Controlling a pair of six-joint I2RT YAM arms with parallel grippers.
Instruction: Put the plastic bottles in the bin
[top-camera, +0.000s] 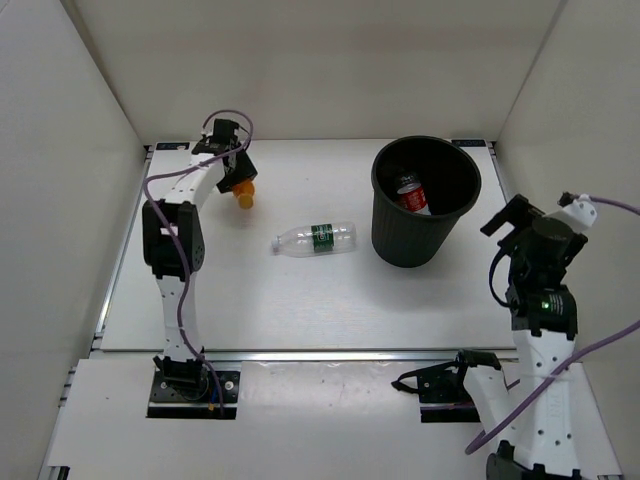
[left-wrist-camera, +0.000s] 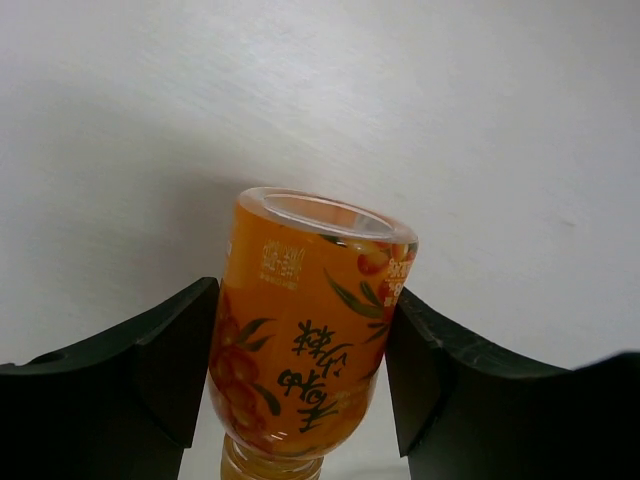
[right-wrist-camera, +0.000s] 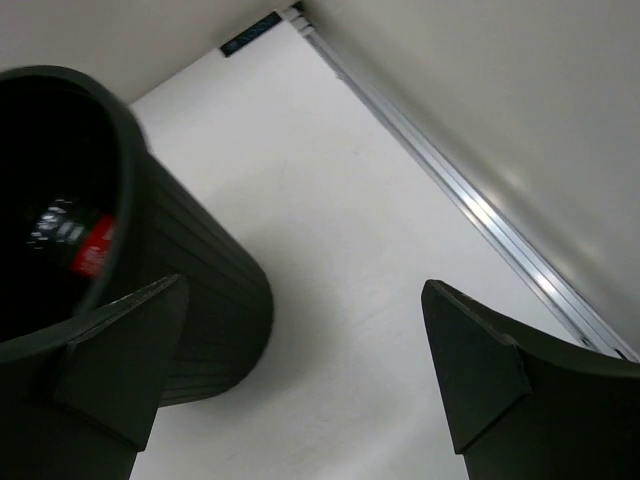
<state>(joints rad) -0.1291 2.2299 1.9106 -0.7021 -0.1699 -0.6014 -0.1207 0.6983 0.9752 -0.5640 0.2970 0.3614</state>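
Observation:
My left gripper (top-camera: 240, 186) is shut on a bottle of orange liquid (top-camera: 245, 197) at the far left of the table; in the left wrist view the bottle (left-wrist-camera: 305, 330) sits base-outward between both black fingers (left-wrist-camera: 175, 360). A clear bottle with a green label (top-camera: 316, 238) lies on its side mid-table. The black bin (top-camera: 425, 200) stands at the back right, with a red-labelled bottle (top-camera: 412, 195) inside; the bin (right-wrist-camera: 190, 290) and that bottle (right-wrist-camera: 92, 245) also show in the right wrist view. My right gripper (top-camera: 507, 222) is open and empty, just right of the bin.
White enclosure walls stand on the left, back and right. A metal rail (right-wrist-camera: 470, 205) runs along the table's right edge, and another (top-camera: 330, 355) along its front edge.

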